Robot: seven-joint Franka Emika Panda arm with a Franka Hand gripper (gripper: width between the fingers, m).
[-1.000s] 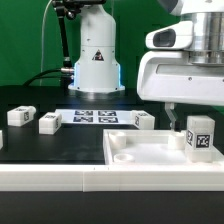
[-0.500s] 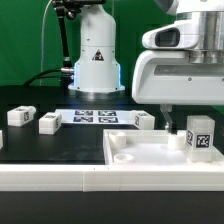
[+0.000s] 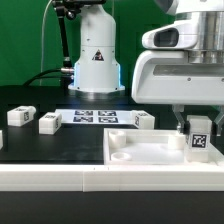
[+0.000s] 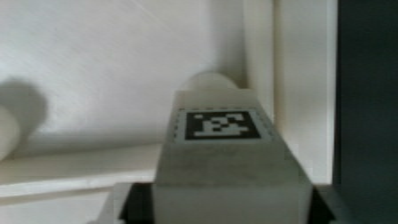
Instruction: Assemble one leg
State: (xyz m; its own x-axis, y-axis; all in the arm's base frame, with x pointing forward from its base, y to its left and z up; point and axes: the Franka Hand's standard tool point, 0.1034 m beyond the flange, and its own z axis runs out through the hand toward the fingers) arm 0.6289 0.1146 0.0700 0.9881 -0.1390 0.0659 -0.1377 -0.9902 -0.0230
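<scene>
A white leg [image 3: 198, 136] with a black-and-white tag stands upright at the near-right corner of the large white panel [image 3: 140, 152]. My gripper [image 3: 197, 128] straddles it from above, one finger [image 3: 181, 125] on each side. In the wrist view the leg [image 4: 221, 150] fills the gap between the dark jaws, which touch both of its sides. Its tag [image 4: 219, 123] faces the camera. The leg's lower end reaches into the panel's corner [image 4: 107, 70]. Three more legs [image 3: 18, 116] [image 3: 49, 122] [image 3: 143, 120] lie on the black table.
The marker board [image 3: 95, 117] lies flat behind the panel, in front of the white robot base [image 3: 95, 60]. The arm's white body [image 3: 180, 75] hangs over the exterior view's right side. A round socket [image 3: 124, 155] shows at the panel's near-left corner.
My gripper has closed around the leg. The leg stays in the same place.
</scene>
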